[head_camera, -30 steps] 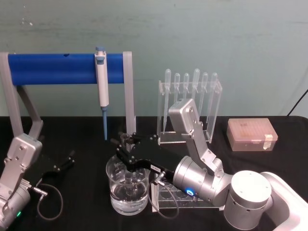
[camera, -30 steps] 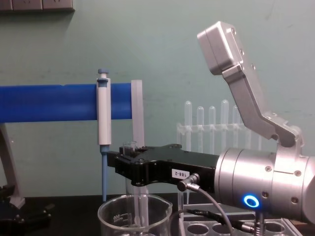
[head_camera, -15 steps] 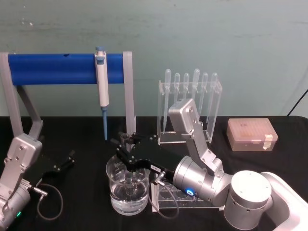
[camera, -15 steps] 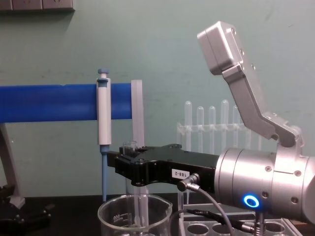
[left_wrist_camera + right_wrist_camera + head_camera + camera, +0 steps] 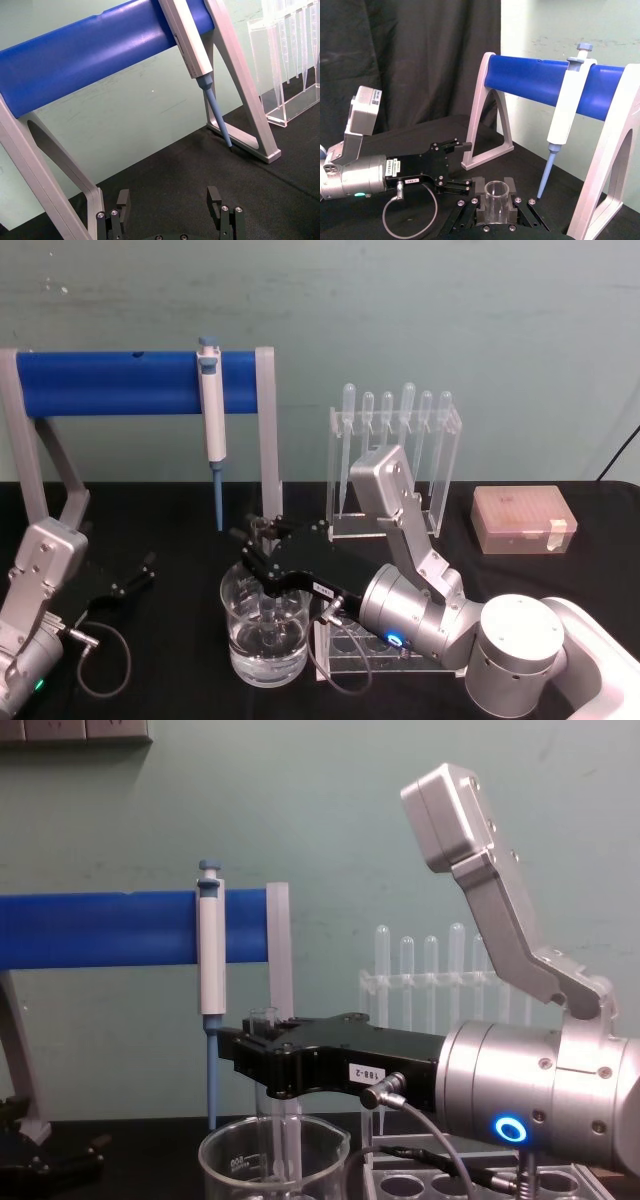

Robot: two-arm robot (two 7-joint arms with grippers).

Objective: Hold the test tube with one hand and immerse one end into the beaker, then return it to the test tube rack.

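Chest view: the test tube (image 5: 264, 1017), clamped by the right gripper (image 5: 266, 1060), could be cracked against the beaker (image 5: 235, 1160) if tilted. The left gripper (image 5: 169, 199) is parked spread, left of it.

A stand with a blue cylindrical bar (image 5: 110, 383) on grey legs spans the left rear of the black counter (image 5: 180, 665). A white-and-blue micropipette (image 5: 211, 410) hangs from the bar (tip pointing down). To its right, a clear acrylic holder (image 5: 450, 475) carries six bulb-topped plastic pipettes (image 5: 408, 405). Farther right sits a closed pinkish box (image 5: 522, 519). A green wall (image 5: 400, 310) stands behind.
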